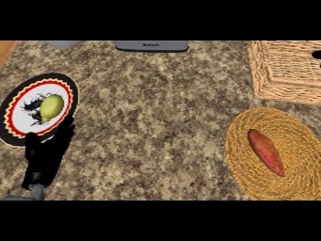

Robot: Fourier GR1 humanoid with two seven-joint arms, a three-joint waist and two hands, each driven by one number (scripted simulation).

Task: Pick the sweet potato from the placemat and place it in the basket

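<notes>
Left hand (46,155) open; one sweet potato (266,151), one placemat (281,155), one basket (291,75).

We see even, soft light across the counter (156,117), no glare. A faint shadow edges the sweet potato (266,151) on its placemat (308,160). The plate (13,117) looks stretched tall.

The worktop (163,103) is speckled brown granite. The sweet potato (266,151) is reddish orange on a golden woven placemat (305,155). The plate (13,117) by the black left robot hand (48,153) is white with a red-yellow zigzag border and black rim.
</notes>
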